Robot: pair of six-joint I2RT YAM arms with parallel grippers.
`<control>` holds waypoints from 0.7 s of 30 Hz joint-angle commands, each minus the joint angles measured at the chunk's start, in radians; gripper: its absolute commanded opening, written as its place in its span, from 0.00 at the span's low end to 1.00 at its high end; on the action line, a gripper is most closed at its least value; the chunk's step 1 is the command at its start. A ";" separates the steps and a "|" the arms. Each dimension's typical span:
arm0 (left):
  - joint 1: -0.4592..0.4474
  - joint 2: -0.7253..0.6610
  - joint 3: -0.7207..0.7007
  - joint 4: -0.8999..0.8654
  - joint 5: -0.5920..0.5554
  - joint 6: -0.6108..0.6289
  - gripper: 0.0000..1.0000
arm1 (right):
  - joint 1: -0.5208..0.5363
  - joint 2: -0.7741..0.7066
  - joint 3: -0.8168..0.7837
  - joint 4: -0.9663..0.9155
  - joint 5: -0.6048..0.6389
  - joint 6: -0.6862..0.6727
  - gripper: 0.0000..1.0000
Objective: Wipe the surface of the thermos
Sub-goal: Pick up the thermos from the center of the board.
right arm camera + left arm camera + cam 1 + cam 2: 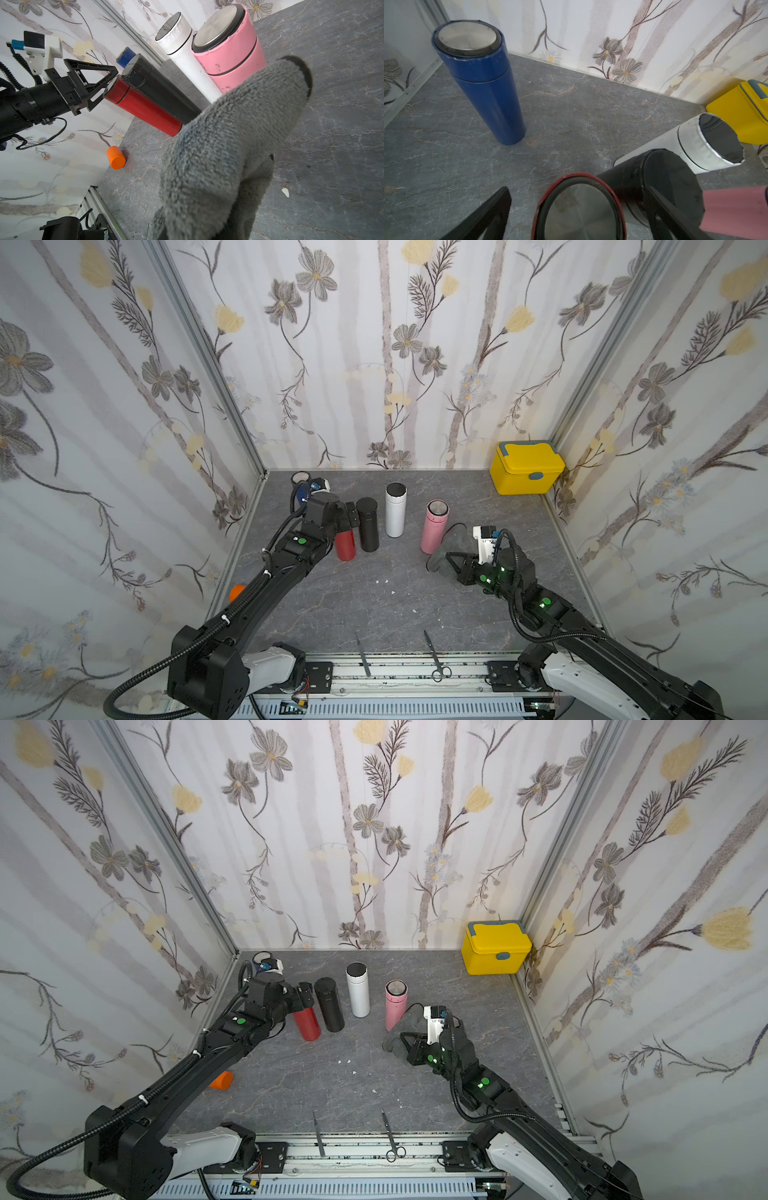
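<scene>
Red thermos (345, 545): where did it stand, and what else lay in the field?

— Taken by size: the grey table (374, 614) bore everything. The yellow box (525, 468) sat closed in its far right corner. Your left gripper (109, 83) hung over the red thermos with its jaws spread, one finger to each side of the cap. The left wrist view showed a gap between each finger and the cap, so you gripped nothing there.

And the other claw?

— Your right gripper (452, 562) was clenched on the grey cloth (228, 155). The cloth drooped in a bunch from the jaws, just beside the foot of the pink thermos (432, 531). Whether the cloth touched that flask could not be told.

The flasks themselves?

— All stood upright. The red thermos was at the left end of a row. The black thermos (368, 526) was just beside it, then came the white thermos (395, 514), set a little farther back. The pink thermos closed the row on the right. A blue thermos (483, 83) stood apart in the far left corner.

Smaller items?

— The scissors (436, 659) lay across the table's near edge, with a thin metal tool (363, 655) to their left. An orange cap (115, 158) lay on its side by the left wall. A few white scraps (386, 581) dotted the middle of the table.
</scene>
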 commanded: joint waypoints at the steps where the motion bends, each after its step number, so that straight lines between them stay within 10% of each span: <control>1: -0.001 0.011 -0.009 -0.005 -0.037 0.009 0.95 | 0.001 0.006 -0.003 0.042 -0.010 0.009 0.00; 21: 0.000 0.145 -0.032 0.091 -0.110 0.047 0.62 | 0.001 -0.030 -0.034 0.045 -0.013 0.016 0.00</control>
